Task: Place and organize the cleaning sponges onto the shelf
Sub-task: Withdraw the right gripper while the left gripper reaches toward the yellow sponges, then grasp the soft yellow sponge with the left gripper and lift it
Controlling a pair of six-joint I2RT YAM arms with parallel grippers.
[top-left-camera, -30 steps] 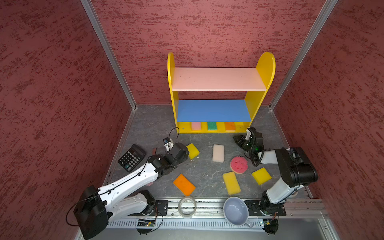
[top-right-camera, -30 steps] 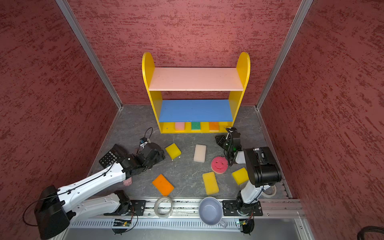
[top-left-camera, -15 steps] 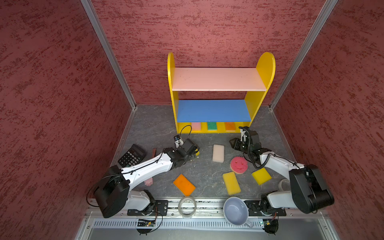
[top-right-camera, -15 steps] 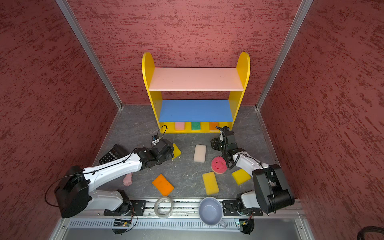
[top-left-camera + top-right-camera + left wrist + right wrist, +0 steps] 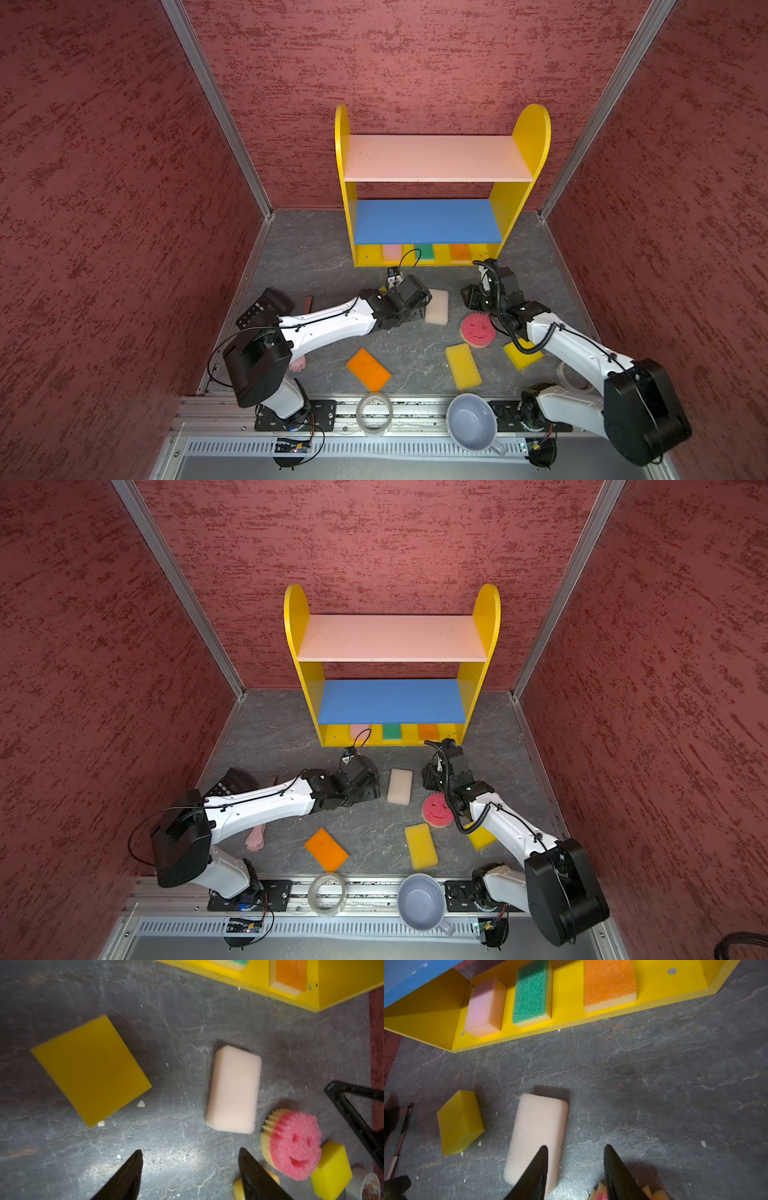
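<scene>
Hovering with my left gripper (image 5: 190, 1150) and right gripper (image 5: 576, 1146) released, I see the yellow three-tier shelf (image 5: 566, 1001) holding a pink foam sponge (image 5: 483, 1007), a green foam sponge (image 5: 531, 993) and an orange foam sponge (image 5: 609, 982) on its base.

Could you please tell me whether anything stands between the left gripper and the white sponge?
Nothing visible: only bare floor lies between the open left gripper and the white sponge; the square yellow sponge lies off to one side.

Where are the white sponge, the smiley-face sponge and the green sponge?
white sponge (image 5: 400, 786): in a top view, centre of top face.
smiley-face sponge (image 5: 296, 1145): left wrist view, middle of pink face.
green sponge (image 5: 530, 991): right wrist view, middle of green top.
</scene>
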